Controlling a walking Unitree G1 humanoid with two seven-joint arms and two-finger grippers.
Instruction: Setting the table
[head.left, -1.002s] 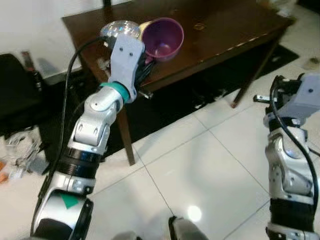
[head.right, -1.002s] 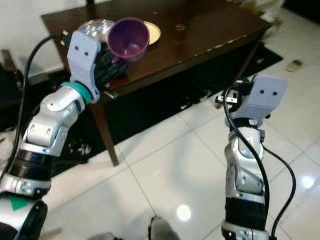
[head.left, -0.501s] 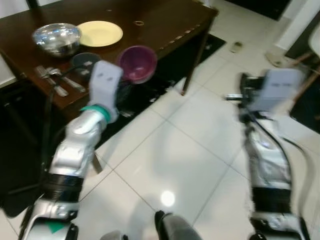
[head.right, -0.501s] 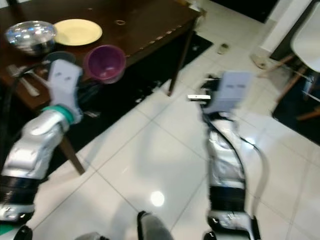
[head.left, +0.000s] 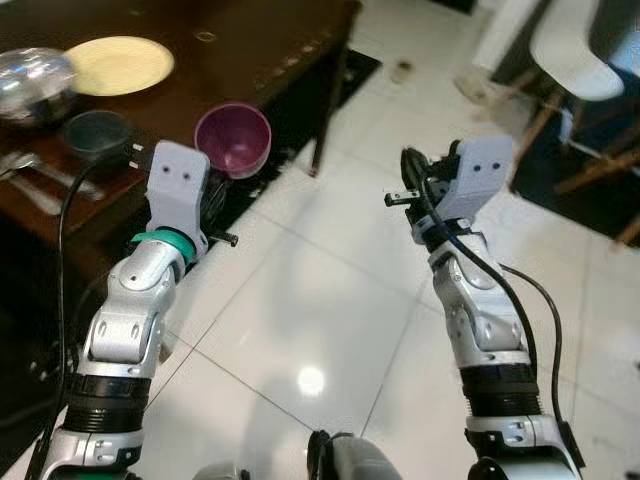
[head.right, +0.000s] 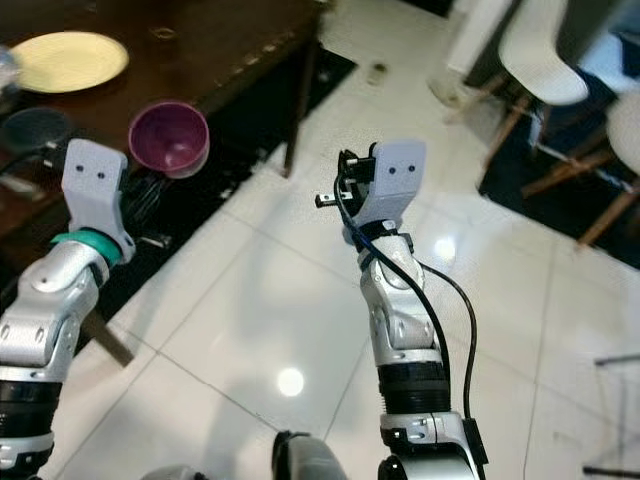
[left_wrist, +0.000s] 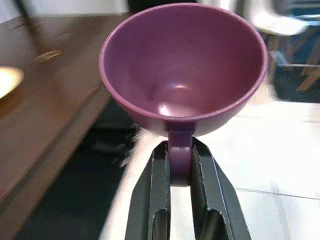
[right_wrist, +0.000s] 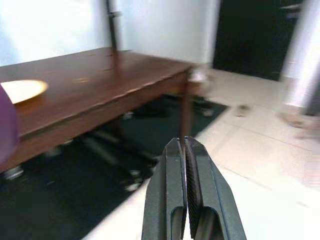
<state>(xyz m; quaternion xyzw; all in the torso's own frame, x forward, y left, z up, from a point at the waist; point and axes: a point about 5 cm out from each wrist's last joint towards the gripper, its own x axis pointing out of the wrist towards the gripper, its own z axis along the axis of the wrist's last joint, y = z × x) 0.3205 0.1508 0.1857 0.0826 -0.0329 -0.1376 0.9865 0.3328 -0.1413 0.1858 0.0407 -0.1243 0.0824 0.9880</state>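
Purple cup (left_wrist: 182, 85): round, glossy, wide-mouthed, empty inside, with a small loop handle low on the side. Held by that handle in the left gripper (left_wrist: 180, 165), both black fingers (left_wrist: 159, 195) pressed against it, mouth tilted toward the camera in the left wrist view. Raised in the air off the near edge of the dark wooden table (head.left: 250, 50), above the dark rug (head.left: 355, 70) and white tiled floor (head.left: 300, 290), not resting on anything. Right gripper (right_wrist: 185, 165) lifted in front over the tiles, well apart from the cup, fingers pressed together with nothing between them. On the table, seen from the head views: a yellow plate (head.left: 118, 65) lying flat and empty, a shiny metal bowl (head.left: 30, 85) at the frame edge with contents impossible to make out, a dark round dish (head.left: 95, 133) just beside the cutlery (head.left: 35, 180) near the table's front edge. White chairs (head.right: 535, 50) on thin legs standing over to the right on another dark rug, seen from the head. Right wrist view: table's far corner, one table leg (right_wrist: 185, 112), a sliver of the plate and a blurred purple edge of the cup at the border, pale wall behind.
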